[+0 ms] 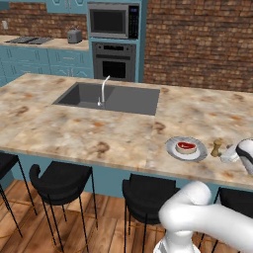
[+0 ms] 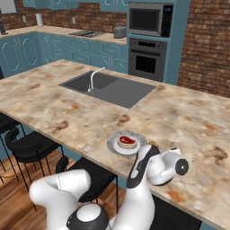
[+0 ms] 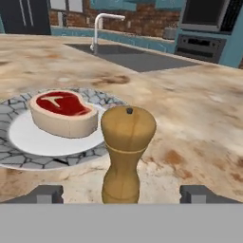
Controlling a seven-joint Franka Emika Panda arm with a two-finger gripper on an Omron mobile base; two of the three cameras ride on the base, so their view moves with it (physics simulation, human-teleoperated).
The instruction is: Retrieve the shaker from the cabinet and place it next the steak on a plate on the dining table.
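Nearest us, our fingers (image 3: 47, 193) stand wide open on either side of the wooden shaker (image 3: 126, 154), apparently clear of it. It stands upright on the marbled table (image 1: 74, 128), just beside the plate (image 3: 28, 137) carrying the steak (image 3: 62, 113).

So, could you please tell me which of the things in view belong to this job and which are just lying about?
Belonging to the job:
shaker, standing upright on the dining table beside the plate
steak on that plate
gripper, open around the shaker

Just lying about:
sink and tap
microwave and oven
toaster
stools
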